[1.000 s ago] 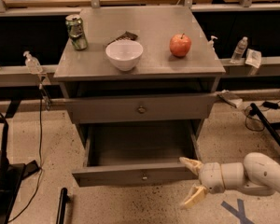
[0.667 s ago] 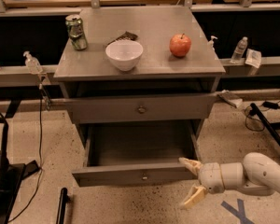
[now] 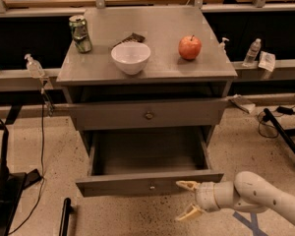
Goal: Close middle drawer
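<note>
**Open gripper at front of pulled-out middle drawer, push not yet made**

Can (image 3: 80,33) stood upright at 10 o'clock on the cabinet top (image 3: 157,21); white bowl (image 3: 131,57) sat near the top's front edge at 7 o'clock, a dark wrapper just behind it; neither had any part in the task, they only sat above the work.

The upper drawer (image 3: 113,116), with the taller front, stood out slightly. Below it the middle drawer (image 3: 113,186) was pulled far out, its shallow tray open to view and apparently holding nothing; its low front panel faced the camera with the small knob (image 3: 152,186) at centre. Judged fully open, so the close had all its travel left.

Apple (image 3: 190,47) sat at 2 o'clock on the top, well apart from the bowl.

Gripper (image 3: 186,199) hovered at 4 o'clock from the knob, at the right part of the drawer front; fingers (image 3: 188,184) spread wide, holding nothing; the upper one was at the panel's lower edge, contact unclear. Likely placed there to push the panel flat inward, not to grasp the knob; pushing off-centre could skew the drawer on its runners.
</note>
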Available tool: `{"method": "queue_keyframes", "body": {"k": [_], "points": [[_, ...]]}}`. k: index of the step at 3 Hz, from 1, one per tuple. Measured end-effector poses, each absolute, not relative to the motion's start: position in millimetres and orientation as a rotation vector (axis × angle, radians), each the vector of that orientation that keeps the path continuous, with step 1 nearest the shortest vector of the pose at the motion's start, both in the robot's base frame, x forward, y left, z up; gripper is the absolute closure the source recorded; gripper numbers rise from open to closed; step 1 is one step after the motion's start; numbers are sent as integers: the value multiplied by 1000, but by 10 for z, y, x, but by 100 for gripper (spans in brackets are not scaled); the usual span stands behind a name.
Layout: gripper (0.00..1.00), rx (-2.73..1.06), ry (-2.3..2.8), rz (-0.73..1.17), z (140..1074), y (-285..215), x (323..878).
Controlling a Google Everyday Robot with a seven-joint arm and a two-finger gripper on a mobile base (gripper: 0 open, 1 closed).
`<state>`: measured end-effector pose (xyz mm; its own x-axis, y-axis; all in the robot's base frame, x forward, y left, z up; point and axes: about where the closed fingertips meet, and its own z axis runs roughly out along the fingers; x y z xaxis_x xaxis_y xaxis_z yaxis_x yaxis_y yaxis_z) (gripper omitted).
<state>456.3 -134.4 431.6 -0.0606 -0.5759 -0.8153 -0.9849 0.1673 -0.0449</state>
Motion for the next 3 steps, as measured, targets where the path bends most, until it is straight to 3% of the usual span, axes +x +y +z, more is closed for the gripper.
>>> {"method": "queue_keyframes", "body": {"k": [3], "points": [[96,-1586,1765,530,3604,-1326,4925]]}}
